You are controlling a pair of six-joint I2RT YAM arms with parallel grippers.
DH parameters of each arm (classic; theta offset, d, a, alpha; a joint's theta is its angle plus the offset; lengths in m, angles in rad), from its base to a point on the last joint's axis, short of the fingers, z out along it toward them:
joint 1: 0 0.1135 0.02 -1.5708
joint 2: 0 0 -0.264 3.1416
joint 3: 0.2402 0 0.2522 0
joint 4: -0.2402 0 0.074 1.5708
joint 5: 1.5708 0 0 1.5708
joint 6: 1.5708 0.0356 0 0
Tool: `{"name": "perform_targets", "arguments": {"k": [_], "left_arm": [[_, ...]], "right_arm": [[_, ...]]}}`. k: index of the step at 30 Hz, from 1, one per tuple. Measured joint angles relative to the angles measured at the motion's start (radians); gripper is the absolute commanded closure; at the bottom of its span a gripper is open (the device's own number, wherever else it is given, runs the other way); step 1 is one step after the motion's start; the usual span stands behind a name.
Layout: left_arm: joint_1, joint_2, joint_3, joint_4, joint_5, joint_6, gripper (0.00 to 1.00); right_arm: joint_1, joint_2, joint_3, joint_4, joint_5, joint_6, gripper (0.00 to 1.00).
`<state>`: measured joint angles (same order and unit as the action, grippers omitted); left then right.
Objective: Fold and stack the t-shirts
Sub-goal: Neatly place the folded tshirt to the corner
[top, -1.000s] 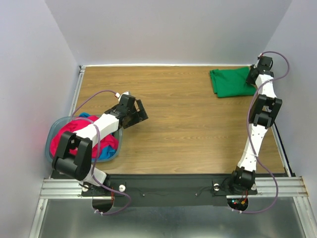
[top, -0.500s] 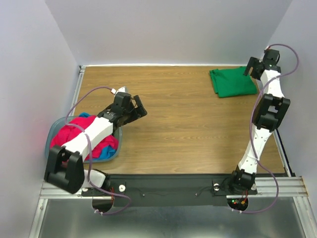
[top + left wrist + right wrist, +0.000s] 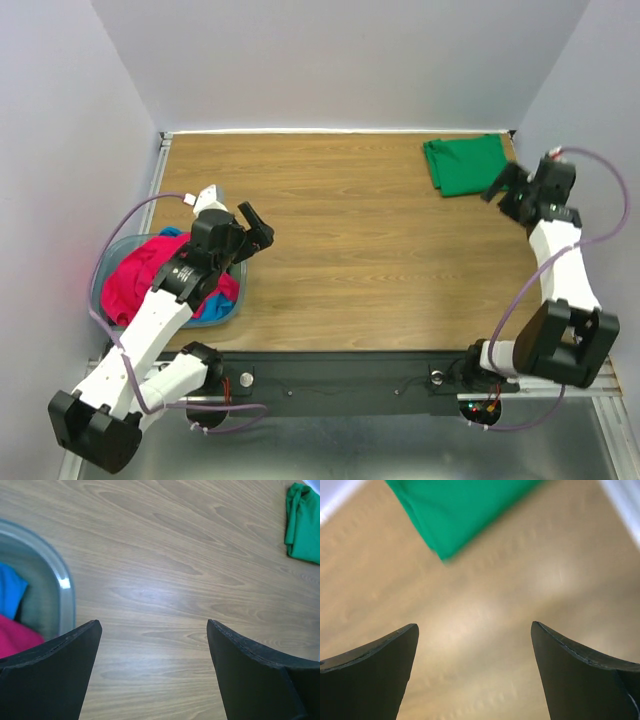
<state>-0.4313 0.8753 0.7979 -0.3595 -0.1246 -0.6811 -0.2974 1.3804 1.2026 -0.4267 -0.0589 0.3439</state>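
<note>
Wood-grain table (image 3: 360,260) with folded green t-shirt (image 3: 468,165), pale lilac walls (image 3: 340,60) around.

A wood-grain worktop (image 3: 370,260) fills the enclosure, closed in by plain pale lavender walls (image 3: 340,60) at the back and on both sides. A metal rail (image 3: 157,175) edges its left side. Dull grey sheet metal (image 3: 350,450) lies below the near edge. The light is soft and even.

A folded t-shirt (image 3: 468,165) lies far right on the table (image 3: 380,250) — the basket (image 3: 64,582) (two t-shirts (image 3: 150,280) inside) sits near left.
</note>
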Motion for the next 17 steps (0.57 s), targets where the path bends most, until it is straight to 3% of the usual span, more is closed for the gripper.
{"name": "perform_targets", "arguments": {"k": [2, 7, 17], "left_arm": [[0.0, -0.036, -0.002, -0.03, -0.021, -0.001, 0.02], [0.0, -0.105, -0.006, -0.084, -0.078, -0.011, 0.02], [0.0, -0.22, -0.055, -0.129, -0.141, -0.049, 0.02]], "right_arm": [[0.0, -0.119, -0.179, -0.01, -0.005, 0.025, 0.0], [-0.001, -0.358, -0.436, -0.037, -0.035, 0.064, 0.0], [-0.002, -0.805, -0.614, -0.022, -0.132, 0.107, 0.0]]}}
